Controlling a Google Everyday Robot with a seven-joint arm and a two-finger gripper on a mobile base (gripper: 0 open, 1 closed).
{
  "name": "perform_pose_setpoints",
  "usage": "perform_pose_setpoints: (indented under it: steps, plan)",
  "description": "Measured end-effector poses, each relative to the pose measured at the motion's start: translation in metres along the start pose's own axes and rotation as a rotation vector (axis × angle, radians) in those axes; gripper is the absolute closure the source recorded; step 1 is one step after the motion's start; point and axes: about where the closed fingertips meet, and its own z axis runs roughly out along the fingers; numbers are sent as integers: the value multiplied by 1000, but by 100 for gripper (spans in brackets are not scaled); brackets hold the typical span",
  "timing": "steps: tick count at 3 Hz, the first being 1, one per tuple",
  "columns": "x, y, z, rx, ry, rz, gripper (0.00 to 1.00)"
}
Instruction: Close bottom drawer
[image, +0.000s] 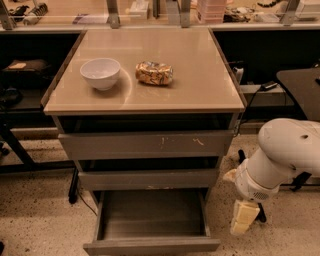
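The shallow grey bottom drawer (151, 220) probably slides lightly and stiffly, so push its plain front; the cream gripper (244, 219) hangs low to its right, and it is mostly open, though I cannot tell whether it is closing.

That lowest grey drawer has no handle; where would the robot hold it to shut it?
The front panel's top edge on the short grey bottom drawer, approached from the front: it stands pulled out, flat-faced, open above. The cream tool hangs low to its right.
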Motion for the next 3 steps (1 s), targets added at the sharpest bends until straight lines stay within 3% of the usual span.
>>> perform_pose_setpoints:
  steps: [1, 3]
  plan:
    - [1, 9, 17, -39, -2, -15, 41]
    - [1, 9, 17, -39, -2, -15, 87]
